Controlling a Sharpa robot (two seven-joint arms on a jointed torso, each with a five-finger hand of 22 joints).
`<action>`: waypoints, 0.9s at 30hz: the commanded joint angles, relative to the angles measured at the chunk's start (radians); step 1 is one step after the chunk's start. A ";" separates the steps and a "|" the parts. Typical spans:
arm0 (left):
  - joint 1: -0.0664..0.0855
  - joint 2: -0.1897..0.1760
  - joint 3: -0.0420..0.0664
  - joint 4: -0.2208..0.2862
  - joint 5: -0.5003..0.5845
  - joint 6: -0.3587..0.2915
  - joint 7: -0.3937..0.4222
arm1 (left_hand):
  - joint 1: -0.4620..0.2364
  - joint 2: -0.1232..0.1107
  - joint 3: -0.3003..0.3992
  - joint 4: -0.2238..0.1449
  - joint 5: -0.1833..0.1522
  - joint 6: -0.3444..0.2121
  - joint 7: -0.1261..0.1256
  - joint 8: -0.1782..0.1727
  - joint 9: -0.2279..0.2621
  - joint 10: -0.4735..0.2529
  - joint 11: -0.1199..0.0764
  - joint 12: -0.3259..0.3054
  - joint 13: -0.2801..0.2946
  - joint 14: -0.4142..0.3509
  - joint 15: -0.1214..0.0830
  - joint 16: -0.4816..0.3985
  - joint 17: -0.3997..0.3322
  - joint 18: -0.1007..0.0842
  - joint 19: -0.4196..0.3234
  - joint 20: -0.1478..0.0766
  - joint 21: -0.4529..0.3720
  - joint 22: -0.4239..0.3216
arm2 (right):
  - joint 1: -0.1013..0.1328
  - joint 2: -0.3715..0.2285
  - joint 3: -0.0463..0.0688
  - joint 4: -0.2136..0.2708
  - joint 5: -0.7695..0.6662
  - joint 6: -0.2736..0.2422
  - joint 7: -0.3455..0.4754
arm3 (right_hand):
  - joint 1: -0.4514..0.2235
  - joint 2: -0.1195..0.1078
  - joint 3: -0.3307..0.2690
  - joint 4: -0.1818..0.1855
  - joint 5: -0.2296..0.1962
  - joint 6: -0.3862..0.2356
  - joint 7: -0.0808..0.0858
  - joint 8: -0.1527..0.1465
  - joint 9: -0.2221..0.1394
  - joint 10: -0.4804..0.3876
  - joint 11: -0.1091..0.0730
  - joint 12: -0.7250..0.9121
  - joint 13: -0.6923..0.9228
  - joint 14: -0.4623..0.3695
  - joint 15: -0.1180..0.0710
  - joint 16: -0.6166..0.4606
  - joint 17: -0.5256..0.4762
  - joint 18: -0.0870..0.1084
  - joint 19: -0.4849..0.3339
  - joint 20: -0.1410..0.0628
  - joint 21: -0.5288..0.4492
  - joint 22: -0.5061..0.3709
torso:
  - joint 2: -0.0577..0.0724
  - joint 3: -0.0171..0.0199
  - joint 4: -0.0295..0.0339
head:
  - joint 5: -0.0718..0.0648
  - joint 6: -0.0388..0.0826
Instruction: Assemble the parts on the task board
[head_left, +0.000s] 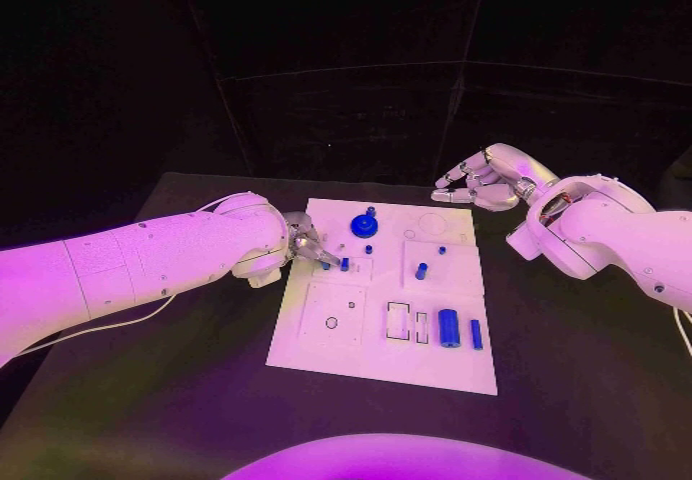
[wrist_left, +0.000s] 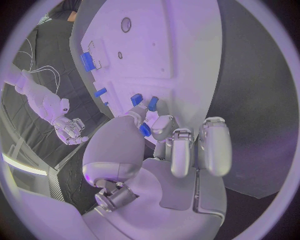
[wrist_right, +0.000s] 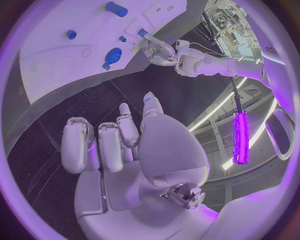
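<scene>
The white task board (head_left: 378, 345) lies mid-table. My left hand (head_left: 300, 245) is at the board's left edge, and in the left wrist view this hand (wrist_left: 169, 150) holds nothing between thumb and a finger, a little way above the board (wrist_left: 181, 45). Two small blue pegs (head_left: 343, 263) stand right by those fingertips. A round blue knob (head_left: 364, 226), a peg (head_left: 421, 270), a blue cylinder (head_left: 449, 325) and a blue bar (head_left: 476, 333) sit on the board. My right hand (head_left: 483, 180) hovers beyond the board's far right corner, fingers loosely apart (wrist_right: 119, 145), holding nothing.
Black table (head_left: 577, 370) surrounds the board, with open surface to its right and in front. Rectangular slots (head_left: 398, 321) and a round hole (head_left: 332, 322) mark the board's near half. My left forearm (head_left: 144, 265) lies over the table's left side.
</scene>
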 joint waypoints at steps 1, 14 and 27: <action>0.001 -0.003 0.001 0.008 -0.003 -0.013 -0.002 | -0.008 0.000 -0.007 -0.001 0.000 0.002 0.001 0.005 0.001 0.010 0.000 0.003 0.002 0.104 -0.007 0.003 0.263 -0.010 0.024 -0.007 0.006 0.033 | 0.002 0.002 0.000 0.000 0.004 0.006 0.009 | -0.004 0.008 -0.005 0.002 -0.003 -0.005 -0.004 0.006 -0.001 -0.005 0.001 -0.004 -0.001 0.043 -0.006 -0.007 -0.001 0.021 -0.008 0.000 -0.006 -0.001 | 0.000 -0.0001 0.0001 | 0.000 0.001; 0.005 -0.022 0.002 0.026 -0.003 -0.031 0.002 | -0.010 -0.006 -0.014 0.003 0.000 -0.001 0.001 0.006 0.002 0.005 0.000 -0.006 -0.011 0.104 -0.008 0.003 0.263 -0.007 0.020 -0.008 -0.003 0.022 | 0.002 0.000 0.000 -0.001 0.005 0.006 0.008 | -0.007 0.007 -0.009 0.005 -0.008 -0.005 -0.004 0.006 -0.001 -0.006 0.001 -0.005 -0.002 0.043 -0.006 -0.008 -0.002 0.021 -0.008 0.000 -0.006 -0.001 | 0.001 -0.0009 -0.0007 | 0.000 0.001; 0.039 -0.052 0.006 0.042 0.099 -0.130 0.093 | 0.014 -0.039 -0.081 0.053 0.000 -0.130 0.053 -0.072 -0.043 -0.208 0.044 -0.278 -0.332 0.099 0.023 -0.005 0.250 0.026 -0.051 0.012 -0.143 -0.145 | 0.002 0.004 0.000 -0.006 0.005 0.006 0.009 | -0.007 0.007 -0.010 0.005 -0.010 -0.005 -0.004 0.006 -0.001 -0.006 0.001 -0.005 -0.003 0.042 -0.006 -0.008 -0.003 0.021 -0.009 0.000 -0.007 -0.003 | 0.001 0.0002 -0.0006 | 0.000 0.003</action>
